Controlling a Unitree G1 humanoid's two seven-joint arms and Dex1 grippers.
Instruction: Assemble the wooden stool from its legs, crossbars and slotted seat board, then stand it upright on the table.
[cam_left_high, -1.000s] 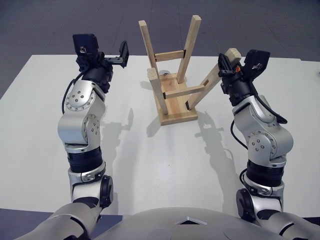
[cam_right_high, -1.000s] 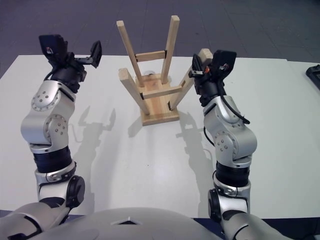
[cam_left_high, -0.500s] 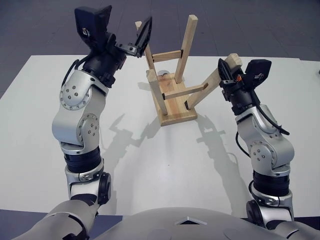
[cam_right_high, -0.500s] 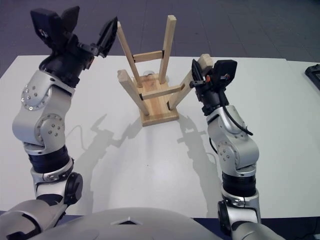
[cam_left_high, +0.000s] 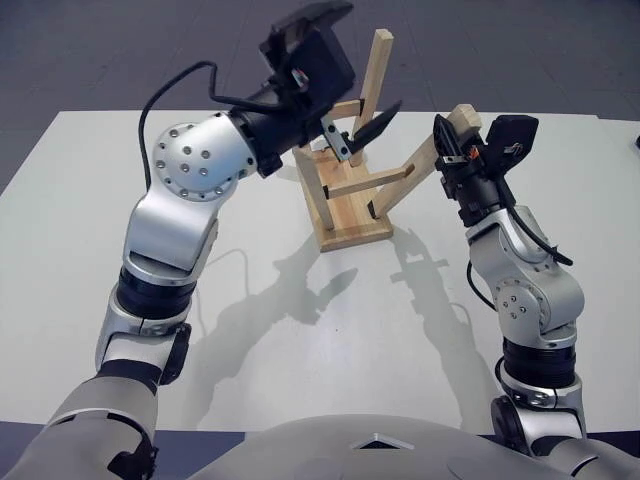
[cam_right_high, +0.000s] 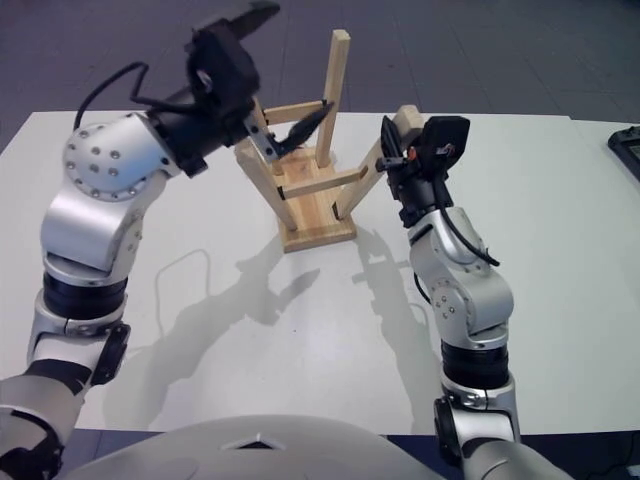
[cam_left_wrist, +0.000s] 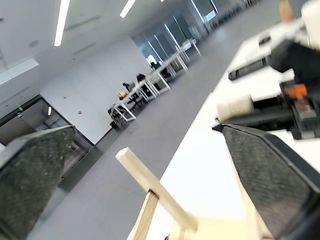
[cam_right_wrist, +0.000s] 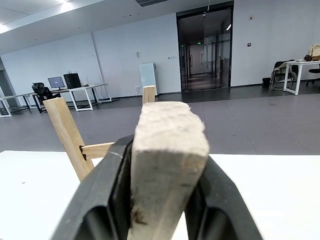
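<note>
Right pincer (cam_left_high: 458, 138) clamps one stool leg (cam_left_high: 415, 170), left pincer (cam_left_high: 368, 130) gapes empty; we judge it rigid, light wood, best held mid-leg.

Nothing here can be read from where I stand — no lettering, no numbers. A small green lit sign (cam_right_wrist: 198, 43) glows above the glass doors (cam_right_wrist: 205, 57) — too small to make out.

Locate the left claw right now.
Head views: the left claw is open in the air over the table's far middle, by the upturned stool, left of the right claw shut on its right leg.
</note>
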